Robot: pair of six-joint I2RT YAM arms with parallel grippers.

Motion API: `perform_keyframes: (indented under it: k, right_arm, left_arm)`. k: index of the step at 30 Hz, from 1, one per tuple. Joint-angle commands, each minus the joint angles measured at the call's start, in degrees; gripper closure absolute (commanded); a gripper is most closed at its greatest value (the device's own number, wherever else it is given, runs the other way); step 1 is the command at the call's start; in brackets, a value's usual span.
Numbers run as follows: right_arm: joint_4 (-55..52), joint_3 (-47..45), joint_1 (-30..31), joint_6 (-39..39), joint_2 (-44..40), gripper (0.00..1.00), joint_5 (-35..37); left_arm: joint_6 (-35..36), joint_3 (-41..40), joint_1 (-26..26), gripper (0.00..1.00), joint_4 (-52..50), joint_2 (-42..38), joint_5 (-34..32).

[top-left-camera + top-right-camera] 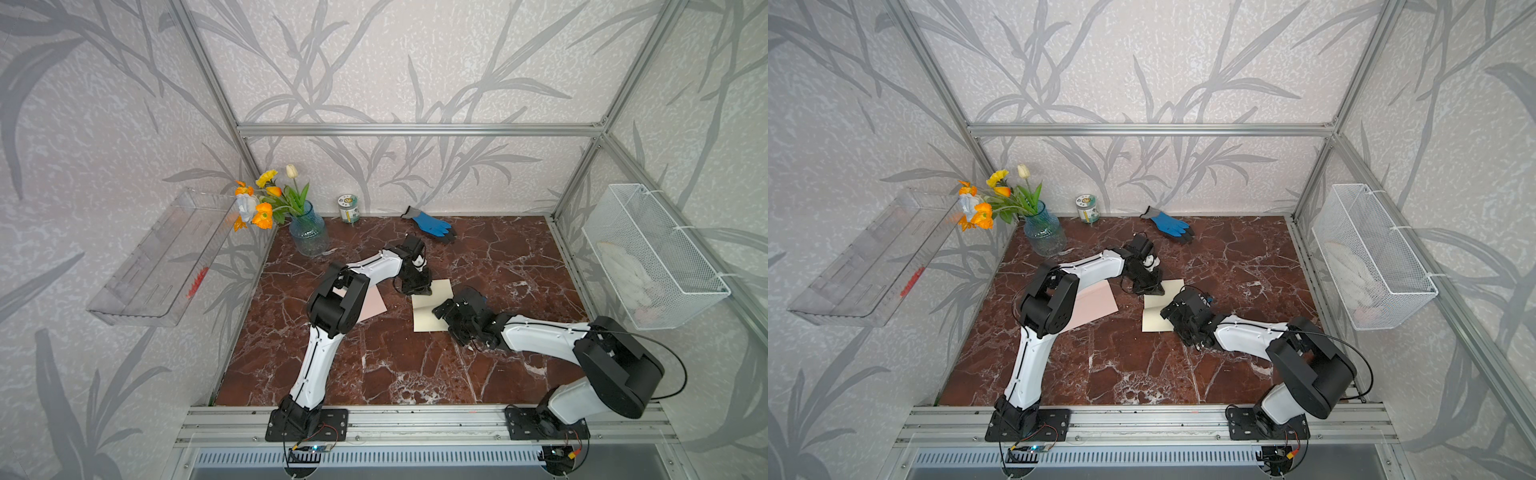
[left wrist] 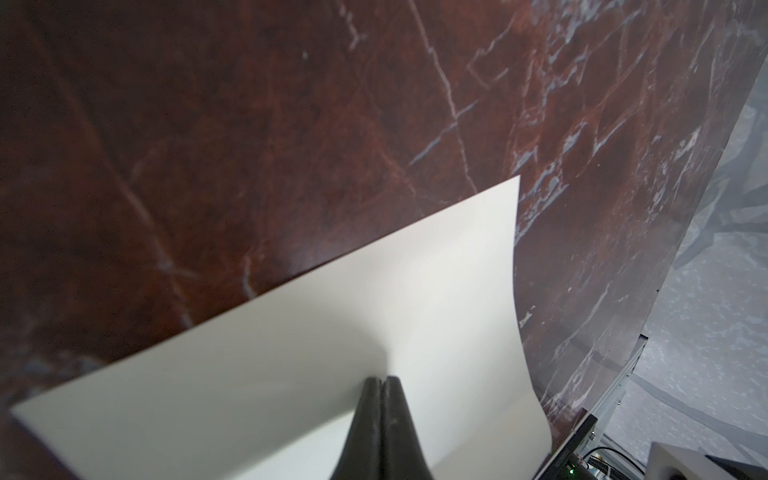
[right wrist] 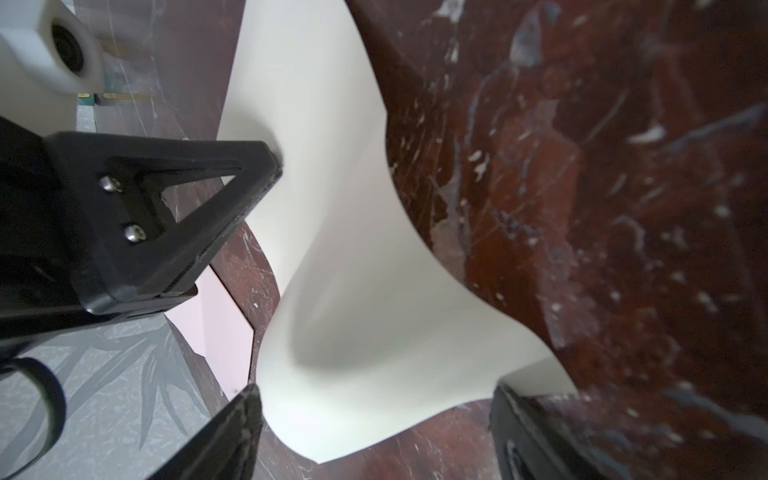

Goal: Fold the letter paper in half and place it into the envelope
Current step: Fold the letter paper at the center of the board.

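Note:
The cream letter paper [image 1: 430,318] lies near the middle of the marble table, also in the other top view [image 1: 1156,320]. My left gripper [image 2: 381,380] is shut, and its tips press on the sheet near its far edge [image 1: 422,291]. In the right wrist view the letter paper [image 3: 353,291] bows upward, and its near corner hangs between the fingers of my open right gripper [image 3: 376,419]. Neither finger clamps it. The pale pink envelope [image 1: 374,305] lies flat to the left of the paper, partly hidden under my left arm's elbow.
A blue glass vase of flowers [image 1: 308,232], a small tin [image 1: 347,208] and a blue work glove [image 1: 432,225] stand along the back wall. A wire basket [image 1: 652,257] hangs on the right wall. A clear tray [image 1: 162,257] hangs on the left wall.

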Motion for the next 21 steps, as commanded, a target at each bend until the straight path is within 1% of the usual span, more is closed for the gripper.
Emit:
perform_keyframes:
  k: [1,12,21]
  right_arm:
    - [-6.5,-1.5,0.4,0.1,4.0,0.14,2.1]
    - [-6.5,-0.1,0.3,0.0,1.4,0.14,5.7]
    - [-5.9,2.2,0.2,0.0,1.0,0.14,7.3]
  left_arm:
    - [1.7,-2.2,0.5,1.00,-7.5,4.5,-6.2]
    - [2.4,-2.3,0.4,1.00,-7.8,4.9,-5.3]
    - [2.8,-3.4,0.0,1.00,-7.6,4.6,-4.9]
